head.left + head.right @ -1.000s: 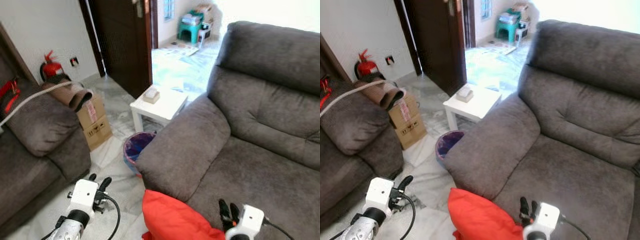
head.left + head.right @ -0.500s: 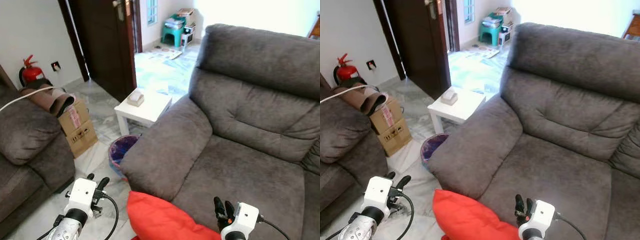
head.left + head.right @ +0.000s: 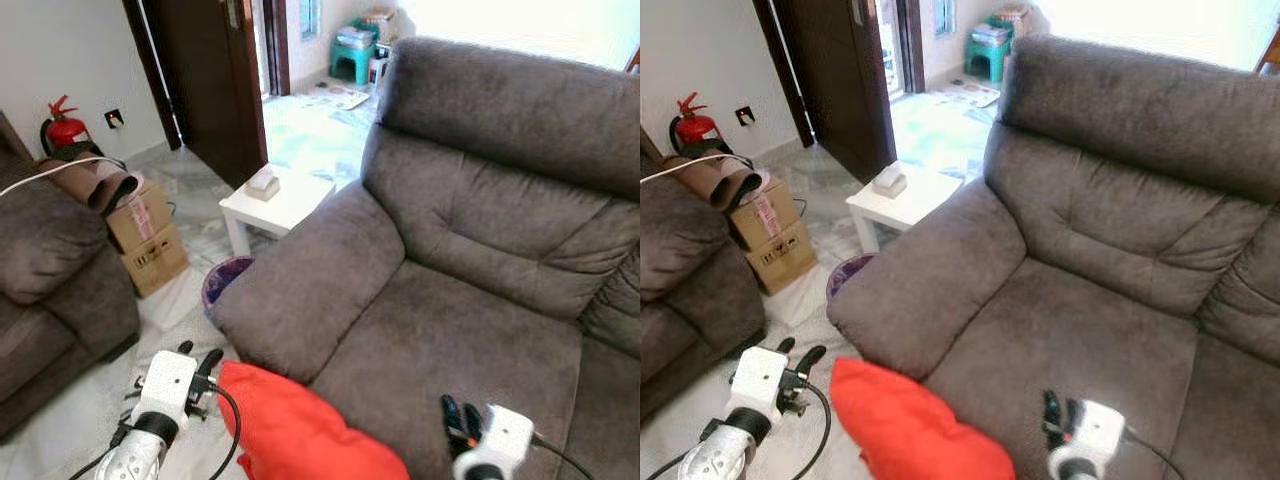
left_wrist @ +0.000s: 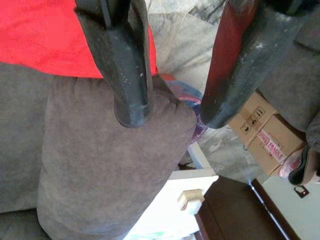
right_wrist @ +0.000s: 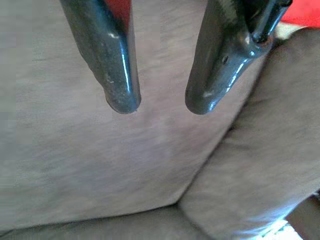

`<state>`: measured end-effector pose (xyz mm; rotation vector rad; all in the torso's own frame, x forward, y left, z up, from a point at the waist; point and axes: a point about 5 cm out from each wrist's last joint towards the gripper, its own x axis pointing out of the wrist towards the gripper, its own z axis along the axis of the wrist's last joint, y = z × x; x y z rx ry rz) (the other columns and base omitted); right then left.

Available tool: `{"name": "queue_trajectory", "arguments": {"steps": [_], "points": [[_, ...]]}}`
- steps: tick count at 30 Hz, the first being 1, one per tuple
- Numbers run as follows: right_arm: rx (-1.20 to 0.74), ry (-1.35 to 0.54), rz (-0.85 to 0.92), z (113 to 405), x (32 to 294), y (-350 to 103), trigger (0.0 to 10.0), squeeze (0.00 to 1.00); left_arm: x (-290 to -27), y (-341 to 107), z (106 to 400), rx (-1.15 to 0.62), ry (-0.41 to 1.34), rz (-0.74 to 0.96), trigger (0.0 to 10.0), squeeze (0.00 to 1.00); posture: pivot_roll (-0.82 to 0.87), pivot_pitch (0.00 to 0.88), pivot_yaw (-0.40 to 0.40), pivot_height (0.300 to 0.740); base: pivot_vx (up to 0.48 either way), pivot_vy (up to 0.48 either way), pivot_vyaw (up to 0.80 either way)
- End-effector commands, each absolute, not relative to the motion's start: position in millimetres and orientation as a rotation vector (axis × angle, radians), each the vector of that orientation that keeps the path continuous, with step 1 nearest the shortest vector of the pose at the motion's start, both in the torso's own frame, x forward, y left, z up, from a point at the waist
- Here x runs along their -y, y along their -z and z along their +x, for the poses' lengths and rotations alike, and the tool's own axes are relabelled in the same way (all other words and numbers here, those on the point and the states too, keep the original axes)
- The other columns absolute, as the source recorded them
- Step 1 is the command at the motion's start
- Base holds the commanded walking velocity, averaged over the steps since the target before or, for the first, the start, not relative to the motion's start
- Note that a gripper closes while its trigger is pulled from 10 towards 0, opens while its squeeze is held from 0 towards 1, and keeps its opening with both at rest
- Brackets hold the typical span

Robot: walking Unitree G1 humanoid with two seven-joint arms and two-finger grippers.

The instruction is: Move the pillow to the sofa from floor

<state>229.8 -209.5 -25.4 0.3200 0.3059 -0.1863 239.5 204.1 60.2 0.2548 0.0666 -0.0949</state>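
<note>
Left eye view: the bright red fabric pillow (image 3: 300, 430) is resting between both claws, left claw (image 3: 198, 358) and right claw (image 3: 458, 418), fingers apart, approaching the grey suede sofa (image 3: 470, 340).

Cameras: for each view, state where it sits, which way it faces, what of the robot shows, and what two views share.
Left eye view: on the head, looking forward and down at the grey sofa, red pillow and white side table; both arms show, left hand, right hand.
Right eye view: same head, same scene, slightly offset.
Left wrist view: on the left wrist, along its open fingers at the sofa armrest.
Right wrist view: on the right wrist, along its open fingers at the sofa seat.
Shared: pillow and sofa show in both wrist views.
</note>
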Motion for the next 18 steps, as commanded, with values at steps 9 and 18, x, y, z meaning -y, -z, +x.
{"name": "queue_trajectory", "arguments": {"steps": [9,18], "points": [[-0.308,0.164,0.319,234.5,201.1,23.8,10.0,0.0,-209.0,-60.1,235.8,-0.077,0.09,0.265,10.0,0.0,0.14,0.103,0.006,0.74,0.0,0.0,0.0],[-0.343,0.141,0.297,233.7,204.2,26.0,10.0,0.0,-210.2,-59.5,233.7,-0.082,0.089,0.266,10.0,0.0,0.13,0.108,0.008,0.74,0.0,0.0,0.0]]}}
